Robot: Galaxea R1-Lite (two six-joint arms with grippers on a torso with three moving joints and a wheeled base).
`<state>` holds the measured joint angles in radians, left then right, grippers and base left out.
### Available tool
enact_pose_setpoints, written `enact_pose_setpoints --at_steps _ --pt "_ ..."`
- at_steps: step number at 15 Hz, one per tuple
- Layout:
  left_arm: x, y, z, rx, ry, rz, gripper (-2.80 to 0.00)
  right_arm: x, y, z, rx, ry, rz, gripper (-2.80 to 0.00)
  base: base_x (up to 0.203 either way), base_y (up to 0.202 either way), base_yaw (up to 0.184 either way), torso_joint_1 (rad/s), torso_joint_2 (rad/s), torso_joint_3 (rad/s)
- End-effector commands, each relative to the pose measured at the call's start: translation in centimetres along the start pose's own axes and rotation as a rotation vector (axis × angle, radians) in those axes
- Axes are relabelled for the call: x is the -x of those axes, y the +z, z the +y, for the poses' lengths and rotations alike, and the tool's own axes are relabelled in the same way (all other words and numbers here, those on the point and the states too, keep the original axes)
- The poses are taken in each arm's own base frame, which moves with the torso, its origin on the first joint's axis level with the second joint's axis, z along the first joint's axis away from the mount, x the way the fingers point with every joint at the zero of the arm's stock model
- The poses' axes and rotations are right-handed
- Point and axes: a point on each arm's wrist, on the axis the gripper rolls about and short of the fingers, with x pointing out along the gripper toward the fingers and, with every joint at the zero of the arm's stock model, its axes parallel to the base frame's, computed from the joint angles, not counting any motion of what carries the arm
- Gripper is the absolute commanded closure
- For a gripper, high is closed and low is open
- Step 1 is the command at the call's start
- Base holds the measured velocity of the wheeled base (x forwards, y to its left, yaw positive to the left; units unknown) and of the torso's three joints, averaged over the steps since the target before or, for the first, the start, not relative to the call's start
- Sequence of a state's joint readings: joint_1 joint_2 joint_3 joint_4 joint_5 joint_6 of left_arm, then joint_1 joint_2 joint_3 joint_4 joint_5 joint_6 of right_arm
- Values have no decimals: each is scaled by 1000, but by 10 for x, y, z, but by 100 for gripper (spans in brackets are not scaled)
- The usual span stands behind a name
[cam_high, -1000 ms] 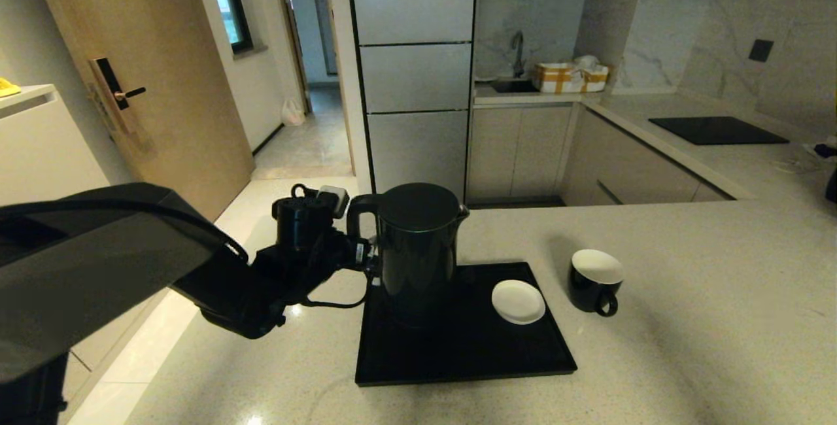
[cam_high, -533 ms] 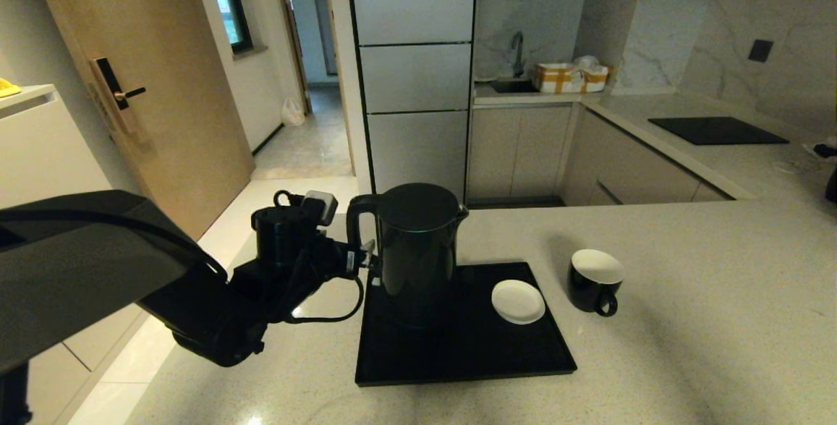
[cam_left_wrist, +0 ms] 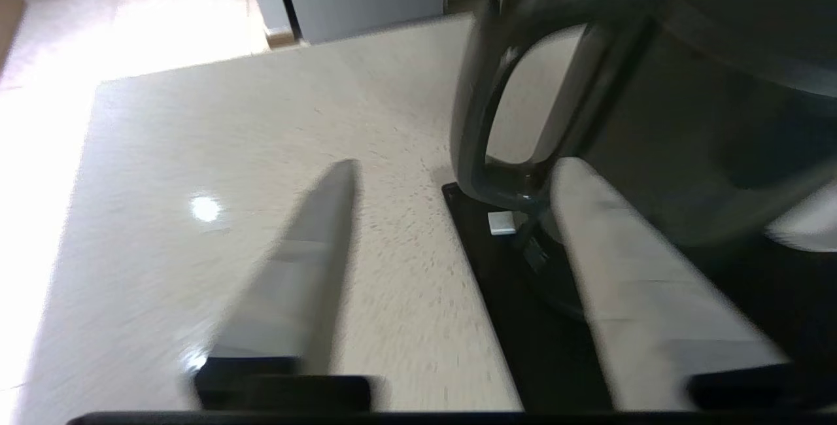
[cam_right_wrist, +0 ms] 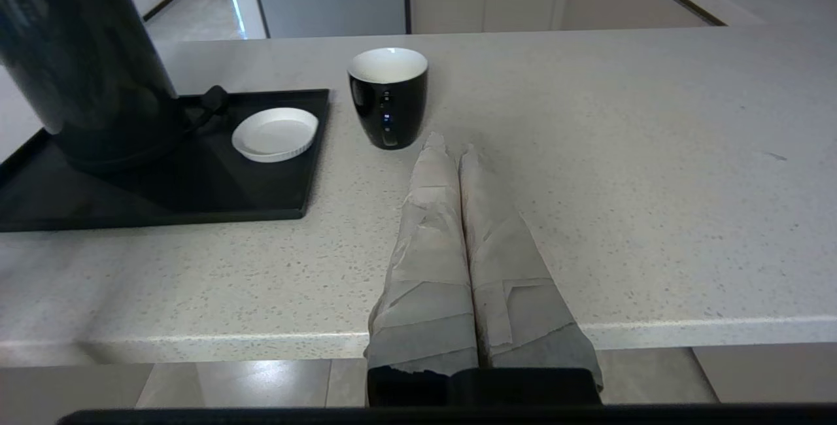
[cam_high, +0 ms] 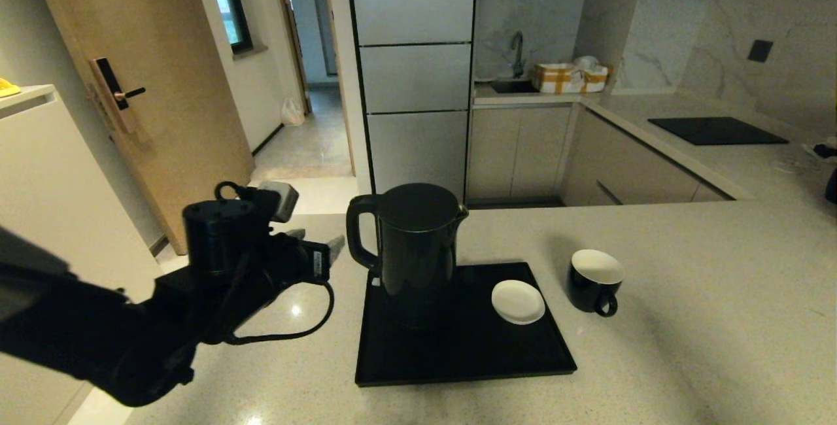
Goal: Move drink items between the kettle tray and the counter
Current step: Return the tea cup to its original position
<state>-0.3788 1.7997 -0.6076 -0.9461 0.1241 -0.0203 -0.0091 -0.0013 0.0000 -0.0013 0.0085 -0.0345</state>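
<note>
Head view: we see kettle (cam_high: 418, 248) upright on kettle tray (cam_high: 458, 359), back-left part; cup (cam_high: 594, 279) off tray on counter (cam_high: 686, 320), saucer (cam_high: 518, 301) between. Left gripper (cam_high: 320, 248) left of handle, clear of it, fingers apart, empty.

Left wrist view: handle loop (cam_left_wrist: 484, 118) ahead. We judge kettle heavy, glossy, slippery; loop best hold.

Right wrist view: right gripper (cam_right_wrist: 451, 147) pressed closed, empty, high over counter edge. Broad open counter right of cup for setting down.
</note>
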Motion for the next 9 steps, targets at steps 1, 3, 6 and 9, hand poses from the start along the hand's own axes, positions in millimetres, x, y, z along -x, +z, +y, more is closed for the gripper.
enact_pose_setpoints --at_steps 1,3,6,9 --pt "60 40 11 25 17 -113 0 0 0 0 1 1 -1 0 0 0 0 0 0 0" --pt "120 67 22 62 39 -150 0 0 0 0 1 1 -1 0 0 0 0 0 0 0" --pt "232 85 35 123 70 -140 0 0 0 0 1 -2 0 0 0 0 0 0 0 0" --pt "347 62 39 162 109 -100 0 0 0 0 1 1 -1 0 0 0 0 0 0 0"
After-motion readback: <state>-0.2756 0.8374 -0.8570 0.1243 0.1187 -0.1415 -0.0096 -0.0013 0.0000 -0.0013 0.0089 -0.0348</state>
